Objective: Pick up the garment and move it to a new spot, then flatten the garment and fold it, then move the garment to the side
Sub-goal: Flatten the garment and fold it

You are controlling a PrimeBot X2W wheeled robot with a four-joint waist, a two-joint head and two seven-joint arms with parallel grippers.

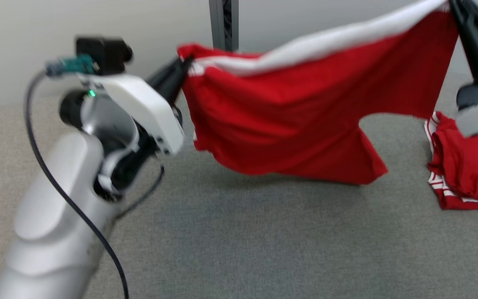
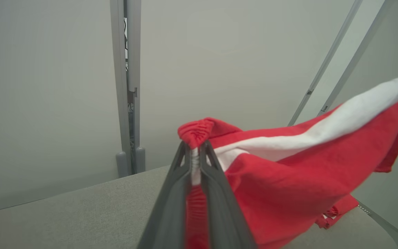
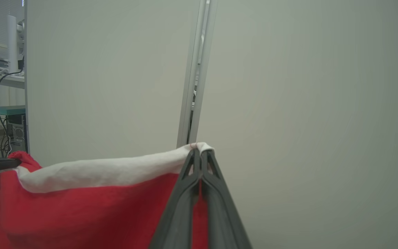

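A red garment (image 1: 297,112) with a white band along its top edge hangs stretched in the air above the grey table (image 1: 264,241). My left gripper (image 1: 185,66) is shut on its left top corner, and the left wrist view shows the cloth bunched between the closed tips of the left gripper (image 2: 195,147). At the top right, my right gripper (image 1: 450,6) is shut on the other top corner. The right wrist view has the right gripper (image 3: 199,152) pinching the white band, with the garment (image 3: 81,211) sagging away to the left. The lower hem hangs just above the table.
A second red garment (image 1: 467,166) with white stripes lies bunched on the table at the right, under my right arm. A grey metal post (image 1: 223,25) and pale wall panels stand behind the table's far edge. My left forearm (image 1: 64,216) crosses the table's left side.
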